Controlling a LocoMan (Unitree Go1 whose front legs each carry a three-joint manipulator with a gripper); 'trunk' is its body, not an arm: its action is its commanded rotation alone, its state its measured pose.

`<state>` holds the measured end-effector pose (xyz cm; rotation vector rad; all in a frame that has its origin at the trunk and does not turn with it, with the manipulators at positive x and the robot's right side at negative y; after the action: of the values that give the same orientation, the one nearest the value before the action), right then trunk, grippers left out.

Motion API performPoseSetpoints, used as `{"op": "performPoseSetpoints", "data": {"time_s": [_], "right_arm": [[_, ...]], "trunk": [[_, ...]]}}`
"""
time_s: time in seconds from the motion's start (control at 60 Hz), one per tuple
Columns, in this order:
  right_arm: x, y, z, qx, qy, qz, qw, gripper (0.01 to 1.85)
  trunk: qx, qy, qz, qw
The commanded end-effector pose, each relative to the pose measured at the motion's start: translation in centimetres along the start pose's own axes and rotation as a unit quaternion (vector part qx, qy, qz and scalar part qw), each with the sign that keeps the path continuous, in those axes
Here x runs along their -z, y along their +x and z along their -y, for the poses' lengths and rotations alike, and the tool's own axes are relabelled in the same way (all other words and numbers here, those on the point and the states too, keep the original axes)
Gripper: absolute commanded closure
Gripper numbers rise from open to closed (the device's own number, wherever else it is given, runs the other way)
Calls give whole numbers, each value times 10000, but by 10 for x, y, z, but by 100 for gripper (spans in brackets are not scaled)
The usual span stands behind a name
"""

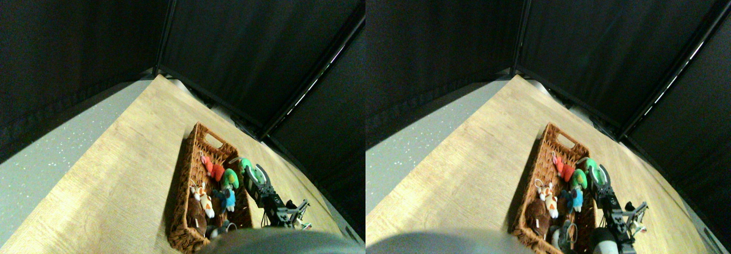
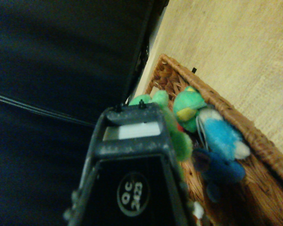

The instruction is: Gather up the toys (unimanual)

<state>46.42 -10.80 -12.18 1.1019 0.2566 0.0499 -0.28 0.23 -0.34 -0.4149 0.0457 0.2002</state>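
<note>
A long wicker basket (image 1: 185, 168) lies on the wooden floor. Inside it are several toys: a red one (image 1: 215, 169), a green one with yellow (image 1: 229, 178), a blue one (image 1: 228, 198), a white-orange one (image 1: 203, 200) and a brown one (image 1: 196, 218). My right gripper (image 1: 250, 169) hangs over the basket's right rim, shut on another green toy (image 1: 245, 164). In the wrist view that held green toy (image 2: 179, 141) bulges past the dark jaw, with the green-yellow toy (image 2: 188, 106) and the blue toy (image 2: 221, 141) in the basket (image 2: 259, 139) beyond it.
Black curtain walls (image 1: 257, 43) close in behind and to the right of the basket. Light wooden floor (image 1: 114, 180) stretches to the left, bordered by a grey speckled strip (image 1: 51, 151).
</note>
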Motion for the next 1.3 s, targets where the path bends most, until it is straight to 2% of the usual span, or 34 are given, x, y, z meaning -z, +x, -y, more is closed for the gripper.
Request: {"op": "performPoseSetpoints", "data": {"time_s": [0.017, 0.183, 0.217, 0.25, 0.267, 0.283, 0.3, 0.35, 0.383, 0.433, 0.65, 0.683, 0.8, 0.917, 0.967, 1.033, 1.1, 1.183, 1.267, 1.3], "right_arm": [[-3, 1, -6, -289, 8, 106, 9995, 180], [-3, 3, -6, -311, 66, 117, 9994, 180], [-3, 3, -6, -309, 15, 16, 9995, 178], [-4, 2, -7, -246, -219, -68, 9994, 142], [-4, 2, -7, -246, -219, -68, 9994, 142], [-5, 2, -7, -242, -487, -139, 9984, 112], [-5, 2, -7, -242, -487, -139, 9984, 112], [-6, 0, -6, -281, -781, -162, 9964, 70], [-7, -1, -6, -263, -756, -113, 9967, 53], [-8, -2, -6, -215, -744, -20, 9970, 47], [-13, -2, -7, -249, -731, 118, 9969, 52], [-15, -2, -7, -240, -720, 294, 9967, 54], [-24, -1, -4, -305, -612, 532, 9962, 64], [-41, -3, 1, -315, -669, 856, 9936, 70], [-52, -5, 6, -259, -633, 1105, 9915, 77], [-66, -6, 12, -256, -692, 1334, 9883, 85], [-79, -7, 19, -397, -786, 1406, 9861, 87], [-98, -12, 33, -447, -607, 1610, 9841, 100], [-105, -20, 41, -441, -589, 1823, 9805, 116], [-106, -23, 42, -369, -599, 1909, 9791, 115]], "trunk": [[-69, -179, -58, 9998], [-48, -176, -73, 9998], [-51, -182, -77, 9998], [-52, -175, -72, 9998], [-52, -173, -73, 9998], [-52, -171, -81, 9998], [-52, -170, -86, 9998], [-50, -161, -95, 9998], [-48, -162, -89, 9998], [-45, -158, -90, 9998], [-7, -113, -102, 9999], [0, -100, -98, 9999], [55, -19, -111, 9999], [142, 68, -124, 9998], [184, 111, -135, 9997], [254, 181, -152, 9994], [318, 265, -172, 9990], [396, 369, -199, 9983], [495, 489, -249, 9973], [522, 526, -267, 9969]]}}
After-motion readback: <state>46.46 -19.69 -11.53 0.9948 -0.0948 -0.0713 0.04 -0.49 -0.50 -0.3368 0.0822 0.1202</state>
